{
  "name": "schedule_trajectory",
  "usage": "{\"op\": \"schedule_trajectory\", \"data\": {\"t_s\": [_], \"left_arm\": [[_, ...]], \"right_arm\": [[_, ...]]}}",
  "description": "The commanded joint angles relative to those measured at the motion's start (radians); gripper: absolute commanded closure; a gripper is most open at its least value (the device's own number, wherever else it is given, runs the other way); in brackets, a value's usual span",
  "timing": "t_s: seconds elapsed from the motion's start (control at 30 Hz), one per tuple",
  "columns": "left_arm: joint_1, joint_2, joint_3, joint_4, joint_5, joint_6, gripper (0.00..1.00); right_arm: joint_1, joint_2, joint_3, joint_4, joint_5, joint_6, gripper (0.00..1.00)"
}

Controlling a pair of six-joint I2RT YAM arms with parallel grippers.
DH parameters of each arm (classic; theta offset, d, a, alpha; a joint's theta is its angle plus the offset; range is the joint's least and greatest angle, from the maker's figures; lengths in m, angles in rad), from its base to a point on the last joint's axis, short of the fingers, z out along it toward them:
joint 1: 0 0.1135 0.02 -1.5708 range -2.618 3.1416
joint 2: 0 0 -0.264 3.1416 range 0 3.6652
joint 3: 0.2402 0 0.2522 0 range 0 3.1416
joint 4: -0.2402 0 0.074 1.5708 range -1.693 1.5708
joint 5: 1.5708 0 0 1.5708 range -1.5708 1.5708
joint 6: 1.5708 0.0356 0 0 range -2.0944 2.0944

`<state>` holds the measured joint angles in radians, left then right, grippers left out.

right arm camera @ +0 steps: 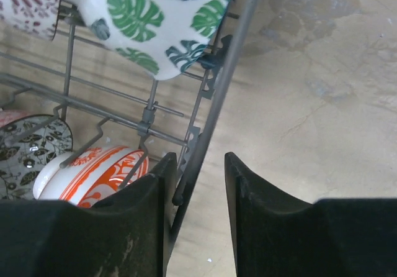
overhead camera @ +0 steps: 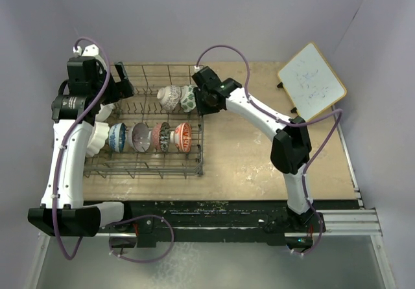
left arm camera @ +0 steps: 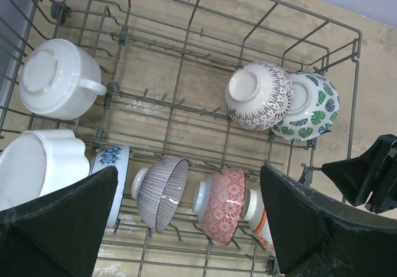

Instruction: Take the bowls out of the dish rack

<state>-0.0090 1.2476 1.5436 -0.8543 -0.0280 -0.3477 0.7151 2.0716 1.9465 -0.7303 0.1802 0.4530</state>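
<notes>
The dark wire dish rack (overhead camera: 146, 166) holds several bowls on edge. The back row has a maroon-patterned bowl (left arm camera: 257, 97) and a green-white leaf bowl (left arm camera: 310, 106). The front row has a white scalloped bowl (left arm camera: 37, 165), a blue bowl (left arm camera: 111, 162), a grey-purple bowl (left arm camera: 161, 190), a red-pink bowl (left arm camera: 229, 205) and a red-orange bowl (right arm camera: 93, 171). A white bowl (left arm camera: 56, 78) sits at the back left. My left gripper (left arm camera: 186, 227) is wide open and empty above the rack's back left. My right gripper (right arm camera: 197, 177) is closing, astride the rack's right rim wire (right arm camera: 217, 103), below the green-white bowl (right arm camera: 155, 22).
A white tilted board (overhead camera: 311, 81) stands at the back right of the tan table (overhead camera: 259, 159). The red-pink bowl, speckled black-white inside (right arm camera: 28, 146), sits beside the red-orange one. Grey walls close in the left and back. My right gripper also shows in the left wrist view (left arm camera: 372, 177).
</notes>
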Motion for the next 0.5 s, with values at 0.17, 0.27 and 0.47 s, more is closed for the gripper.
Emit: {"op": "schedule_trajectory", "data": {"t_s": [0.17,0.27,0.47], "left_arm": [[-0.002,-0.053,-0.02,0.018,-0.002,-0.019,0.01],[-0.002,-0.063,-0.02,0.01,-0.01,-0.021,0.01],[-0.002,-0.089,-0.029,0.003,-0.032,-0.026,0.01]], "right_arm": [[0.001,-0.095,-0.06,0.006,-0.004,0.034,0.87],[-0.002,-0.112,-0.064,0.014,-0.005,0.035,1.0],[-0.071,-0.151,-0.064,0.023,-0.028,0.059,1.0]]}}
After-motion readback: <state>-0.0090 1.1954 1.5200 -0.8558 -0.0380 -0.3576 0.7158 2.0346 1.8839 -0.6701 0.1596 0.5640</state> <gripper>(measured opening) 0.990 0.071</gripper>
